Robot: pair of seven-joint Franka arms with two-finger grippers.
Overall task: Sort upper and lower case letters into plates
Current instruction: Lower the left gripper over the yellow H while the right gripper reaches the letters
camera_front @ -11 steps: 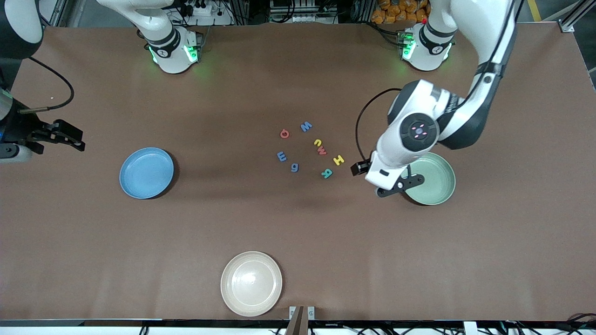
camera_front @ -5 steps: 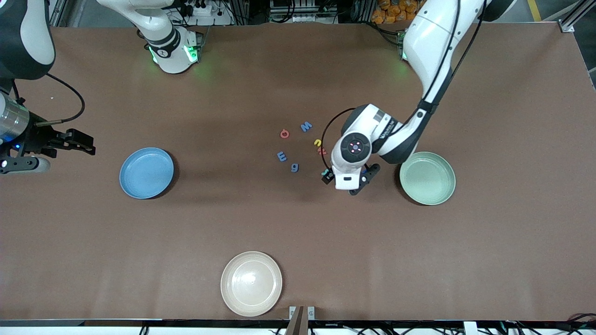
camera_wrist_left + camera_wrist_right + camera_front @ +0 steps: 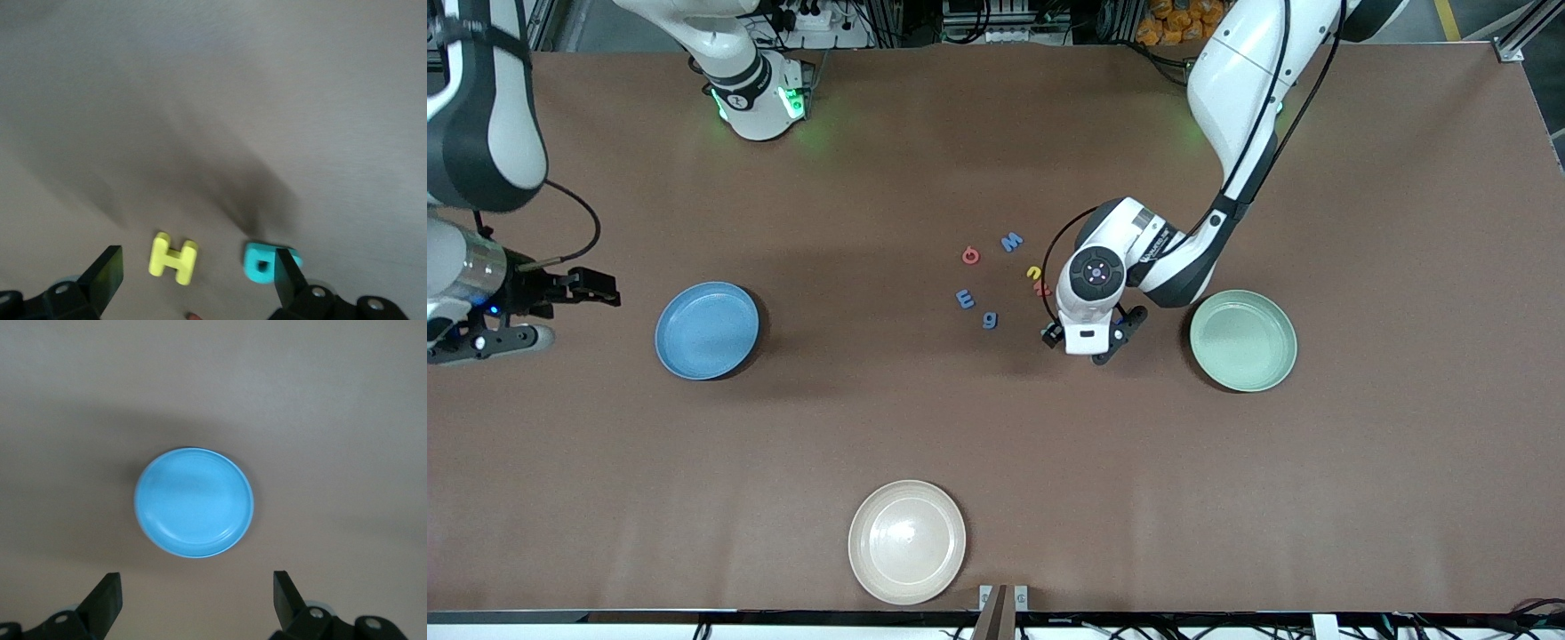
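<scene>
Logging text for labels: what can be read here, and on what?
"H": yellow letter under the left gripper.
"M": blue letter.
"E": second blue letter.
"g": third blue letter.
Print on the left arm: too small.
Right gripper, over the blue plate: none.

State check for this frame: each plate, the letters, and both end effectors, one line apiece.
blue plate: empty.
mint green plate: empty.
beige plate: empty.
loose letters: flat on the table, none sorted.
yellow H: on the table, ungrasped.
teal letter: on the table, ungrasped.
left end effector: open, over the yellow H and teal letter.
right end effector: open, empty, waiting beside the blue plate.
</scene>
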